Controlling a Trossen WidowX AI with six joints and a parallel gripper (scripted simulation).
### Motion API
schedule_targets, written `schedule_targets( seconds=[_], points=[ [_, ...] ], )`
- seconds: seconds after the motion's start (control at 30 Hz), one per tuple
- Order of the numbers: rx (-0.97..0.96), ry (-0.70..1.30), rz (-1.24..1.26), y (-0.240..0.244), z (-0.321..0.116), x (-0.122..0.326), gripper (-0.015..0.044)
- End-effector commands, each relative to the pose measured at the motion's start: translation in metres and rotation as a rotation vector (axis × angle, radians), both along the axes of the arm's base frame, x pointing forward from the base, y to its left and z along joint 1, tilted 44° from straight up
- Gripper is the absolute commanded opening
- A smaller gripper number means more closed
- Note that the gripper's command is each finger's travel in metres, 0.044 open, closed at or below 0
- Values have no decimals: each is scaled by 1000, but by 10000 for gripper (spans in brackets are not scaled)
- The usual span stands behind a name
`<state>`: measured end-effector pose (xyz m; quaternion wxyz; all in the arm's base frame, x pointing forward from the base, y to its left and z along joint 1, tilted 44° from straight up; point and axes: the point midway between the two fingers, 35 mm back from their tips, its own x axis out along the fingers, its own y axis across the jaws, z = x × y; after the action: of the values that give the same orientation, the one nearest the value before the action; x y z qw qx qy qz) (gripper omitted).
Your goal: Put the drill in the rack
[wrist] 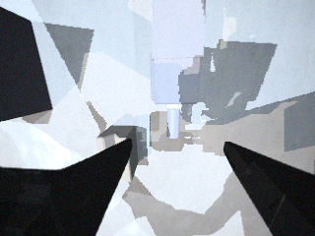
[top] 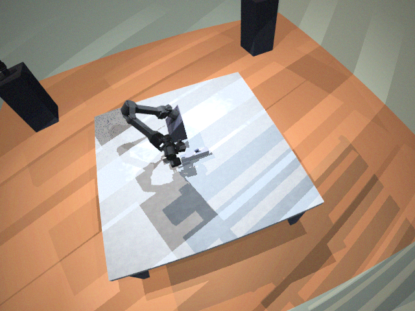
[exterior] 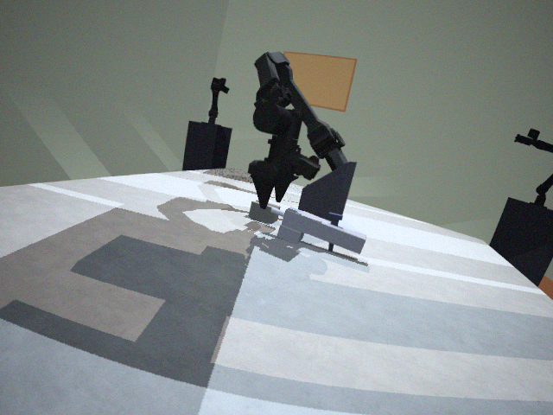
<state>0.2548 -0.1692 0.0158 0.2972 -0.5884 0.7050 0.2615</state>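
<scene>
The drill point(top: 198, 155) point(exterior: 322, 229) point(wrist: 176, 46) is a pale lavender block lying flat on the table. A small dark key point(top: 197, 149) point(exterior: 334, 217) sits on its top. Its thin bit point(exterior: 275, 209) point(wrist: 173, 123) points past one side of a small grey block point(exterior: 260, 214) point(wrist: 162, 142). My gripper point(top: 175, 162) point(exterior: 270, 201) point(wrist: 176, 144) is open and empty. It points down just above the grey block and the bit's tip, clear of the drill body. A dark wedge-shaped stand point(top: 176, 124) point(exterior: 329, 189) rises right behind the drill.
The white table point(top: 254, 187) point(exterior: 357, 322) stands on an orange floor. Dark pedestals point(top: 259, 26) point(top: 27, 96) point(exterior: 206, 144) point(exterior: 522, 236) with camera arms stand off the table. My arm's base is at the back left of the table.
</scene>
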Motion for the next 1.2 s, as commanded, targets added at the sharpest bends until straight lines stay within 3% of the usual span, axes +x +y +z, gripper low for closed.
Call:
schedule_targets(
  seconds=[0.0, 0.93, 1.17],
  points=[
    [-1, 12, 2, -3, -8, -2, 440],
    [-2, 13, 2, -21, -42, -8, 440],
    [-5, 5, -1, -21, -39, -6, 256]
  ],
)
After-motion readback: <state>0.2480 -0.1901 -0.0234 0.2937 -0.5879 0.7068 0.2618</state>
